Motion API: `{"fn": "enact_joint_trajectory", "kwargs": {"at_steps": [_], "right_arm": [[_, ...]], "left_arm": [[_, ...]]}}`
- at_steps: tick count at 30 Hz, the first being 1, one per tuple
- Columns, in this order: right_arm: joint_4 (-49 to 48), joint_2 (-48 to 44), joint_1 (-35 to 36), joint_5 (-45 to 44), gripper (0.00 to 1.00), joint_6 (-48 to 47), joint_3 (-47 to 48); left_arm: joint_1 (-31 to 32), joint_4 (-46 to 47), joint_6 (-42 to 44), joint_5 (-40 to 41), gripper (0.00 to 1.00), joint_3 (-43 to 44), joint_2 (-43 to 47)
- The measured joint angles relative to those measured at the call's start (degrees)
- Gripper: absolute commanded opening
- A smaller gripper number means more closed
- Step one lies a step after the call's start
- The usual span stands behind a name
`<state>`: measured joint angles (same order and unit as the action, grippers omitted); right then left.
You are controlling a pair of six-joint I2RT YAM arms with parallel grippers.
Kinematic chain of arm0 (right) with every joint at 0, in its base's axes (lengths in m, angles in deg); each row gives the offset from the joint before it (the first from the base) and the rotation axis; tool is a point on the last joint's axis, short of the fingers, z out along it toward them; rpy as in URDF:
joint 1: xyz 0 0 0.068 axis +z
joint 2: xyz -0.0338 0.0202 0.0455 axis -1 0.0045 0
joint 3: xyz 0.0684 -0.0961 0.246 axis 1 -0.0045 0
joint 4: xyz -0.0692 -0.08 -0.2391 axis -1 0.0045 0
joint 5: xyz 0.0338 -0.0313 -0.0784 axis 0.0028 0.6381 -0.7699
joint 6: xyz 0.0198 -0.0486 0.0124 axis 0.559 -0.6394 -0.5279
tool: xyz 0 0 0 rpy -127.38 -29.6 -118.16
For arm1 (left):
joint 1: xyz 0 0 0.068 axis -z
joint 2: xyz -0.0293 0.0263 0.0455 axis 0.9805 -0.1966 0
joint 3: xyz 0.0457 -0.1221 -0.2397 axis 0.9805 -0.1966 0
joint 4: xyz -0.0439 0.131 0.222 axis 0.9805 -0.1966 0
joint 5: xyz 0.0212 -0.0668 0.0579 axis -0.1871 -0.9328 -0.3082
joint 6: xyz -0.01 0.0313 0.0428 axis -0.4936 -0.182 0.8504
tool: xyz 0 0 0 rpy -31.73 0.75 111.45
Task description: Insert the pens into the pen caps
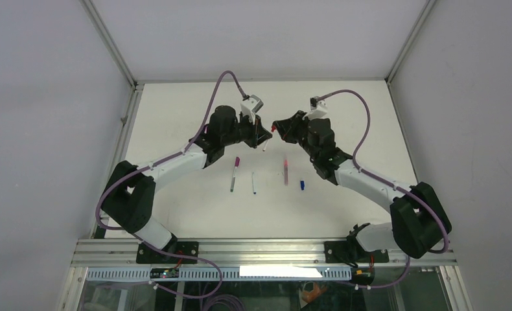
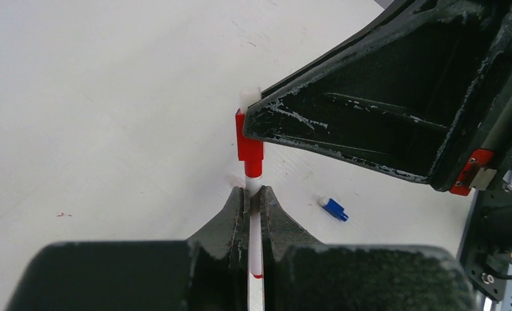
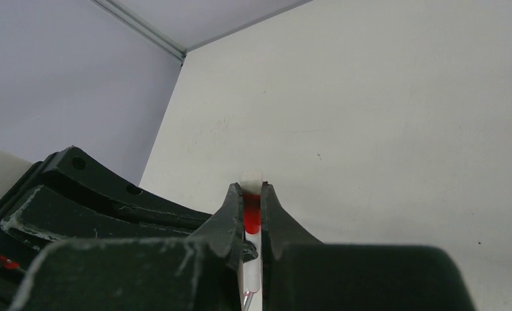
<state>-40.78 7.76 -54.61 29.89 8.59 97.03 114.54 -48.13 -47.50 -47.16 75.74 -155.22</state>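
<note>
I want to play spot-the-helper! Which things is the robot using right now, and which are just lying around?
In use: left gripper, held pen, right gripper, red cap.

Lying on the table, waiting: blue cap, magenta-ended pen, white pen, pink pen.

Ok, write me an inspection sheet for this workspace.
Surface: white table, faint specks only.
Job's things: held pen meets red cap between the grippers; magenta-capped pen, white pen, pink pen and blue cap lie loose.
Clutter: nothing seen.
Grippers: left gripper shut on held pen; right gripper shut on red cap.
Cables: purple cables loop above both arms.
Surroundings: grey walls, metal frame at near edge.
</note>
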Motion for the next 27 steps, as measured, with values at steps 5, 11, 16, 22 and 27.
{"fn": "enact_joint_trajectory", "kwargs": {"at_steps": [5,11,16,22,27], "right_arm": [[3.74,1.81,0.31,-1.86,0.00,-0.09,3.45],[7.98,4.04,1.18,-4.52,0.00,-0.02,6.45],[9.62,6.10,2.01,-5.60,0.00,0.07,7.82],[10.45,7.63,2.62,-7.34,0.00,0.11,8.87],[10.49,8.24,2.95,-8.28,0.00,0.33,9.09]], "left_arm": [[0.00,-2.47,2.19,1.77,0.00,2.38,-0.96],[0.02,-5.33,3.91,3.19,0.00,4.33,-2.40],[0.02,-7.48,4.46,4.59,0.00,4.98,-3.23],[0.02,-8.20,5.22,6.10,0.00,5.97,-4.52],[0.07,-8.22,5.97,7.30,0.00,6.36,-5.07]]}}
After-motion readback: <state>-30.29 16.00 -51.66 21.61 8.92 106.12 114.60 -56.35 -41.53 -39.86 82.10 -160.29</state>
